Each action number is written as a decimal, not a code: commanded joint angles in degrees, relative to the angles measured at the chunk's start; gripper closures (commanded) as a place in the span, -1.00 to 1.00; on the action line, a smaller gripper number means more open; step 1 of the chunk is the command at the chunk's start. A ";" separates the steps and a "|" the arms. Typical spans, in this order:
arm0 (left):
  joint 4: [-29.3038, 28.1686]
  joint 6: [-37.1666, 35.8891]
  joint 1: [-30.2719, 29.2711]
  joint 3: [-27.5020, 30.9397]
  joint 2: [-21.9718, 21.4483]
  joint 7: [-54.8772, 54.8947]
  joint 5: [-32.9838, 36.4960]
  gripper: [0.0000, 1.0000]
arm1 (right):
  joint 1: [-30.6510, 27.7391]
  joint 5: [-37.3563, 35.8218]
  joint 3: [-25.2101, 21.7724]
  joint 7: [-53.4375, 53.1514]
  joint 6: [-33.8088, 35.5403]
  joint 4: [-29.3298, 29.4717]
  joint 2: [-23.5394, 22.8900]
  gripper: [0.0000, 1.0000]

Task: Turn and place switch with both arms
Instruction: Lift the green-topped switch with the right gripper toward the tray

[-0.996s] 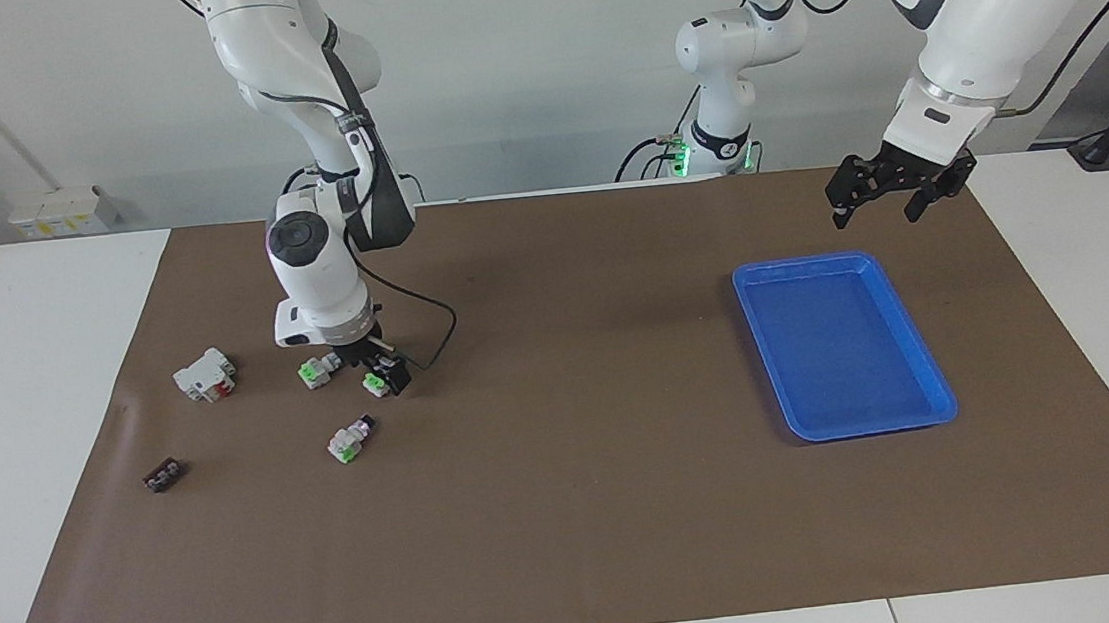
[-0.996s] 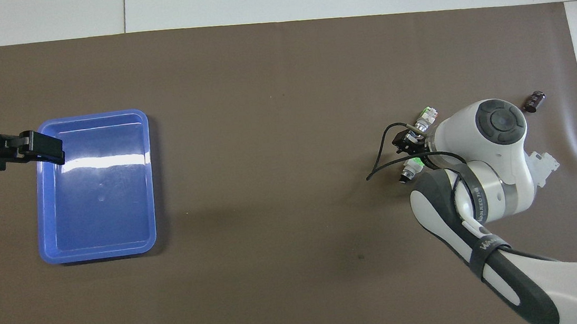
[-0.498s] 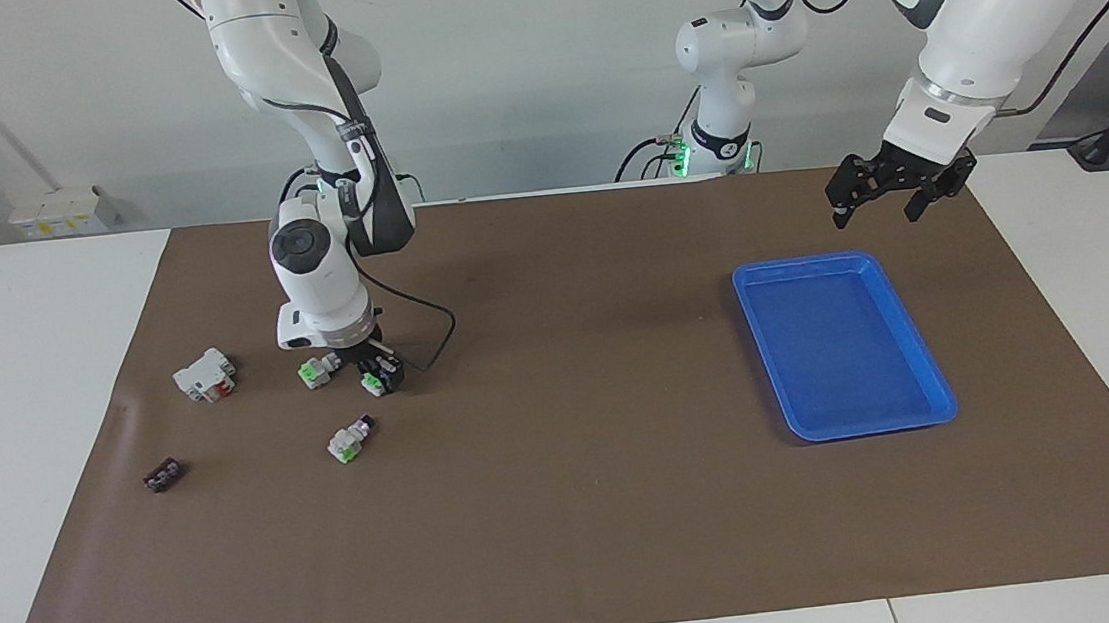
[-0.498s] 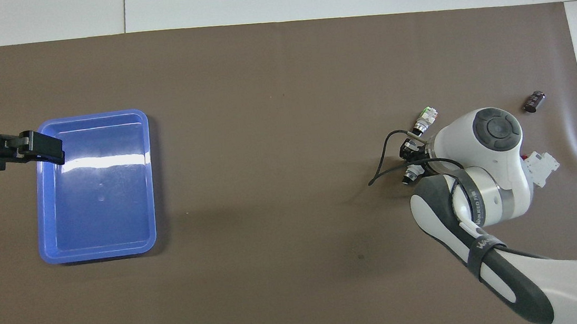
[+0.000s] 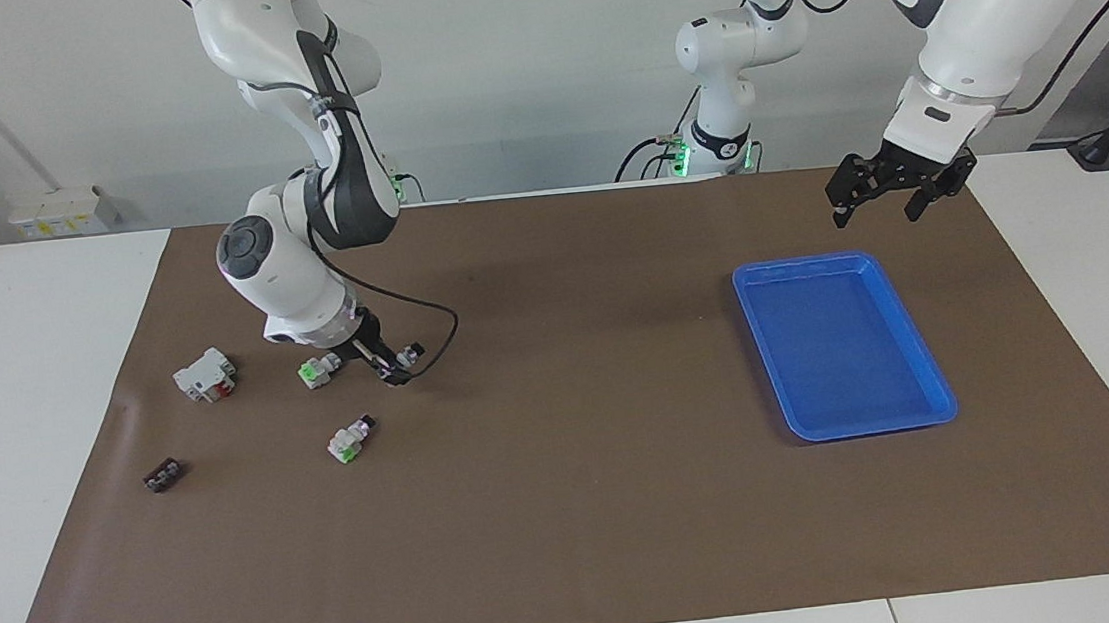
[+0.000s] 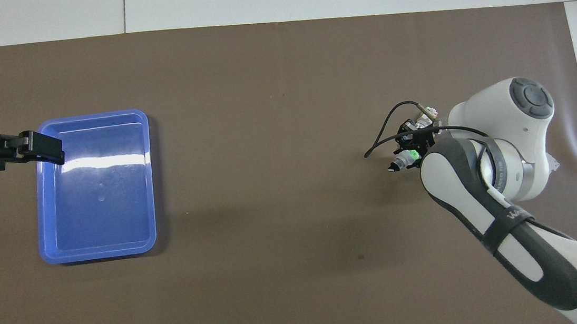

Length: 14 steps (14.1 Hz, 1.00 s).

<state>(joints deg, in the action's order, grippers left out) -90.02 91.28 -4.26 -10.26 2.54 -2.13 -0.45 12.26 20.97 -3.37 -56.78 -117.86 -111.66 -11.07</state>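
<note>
Right gripper (image 5: 392,362) clamped on a switch (image 6: 408,157): lift it straight, clear of the neighbouring switch (image 5: 317,370). Left gripper (image 5: 888,195) waits, spread, over the blue tray's (image 5: 931,374) rim.

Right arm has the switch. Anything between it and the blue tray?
Nothing visible. The right gripper, shut on the switch, is low over the mat; only bare mat lies between it and the blue tray. The left gripper hangs open above the tray's robot-side edge.
</note>
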 commanded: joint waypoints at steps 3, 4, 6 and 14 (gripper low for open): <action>-2.09 0.65 -0.39 -0.11 -1.75 0.11 -0.08 -1.00 | 1.10 10.41 1.87 -14.81 12.74 11.98 2.71 1.00; -2.09 0.65 -0.39 -0.11 -1.75 0.11 -0.08 -1.00 | 1.10 10.93 2.49 -17.46 13.00 12.69 3.68 1.00; -2.09 0.65 -0.39 -0.11 -1.75 0.11 -0.08 -1.00 | 1.19 15.22 4.33 -22.56 13.01 13.31 5.09 1.00; -2.09 0.65 -0.39 -0.11 -1.75 0.11 -0.08 -1.00 | 6.62 27.90 10.67 -40.08 -4.91 14.55 4.92 1.00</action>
<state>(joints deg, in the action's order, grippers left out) -90.02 91.28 -4.26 -10.26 2.53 -2.13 -0.45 16.73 47.30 6.95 -95.29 -119.57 -97.07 -5.83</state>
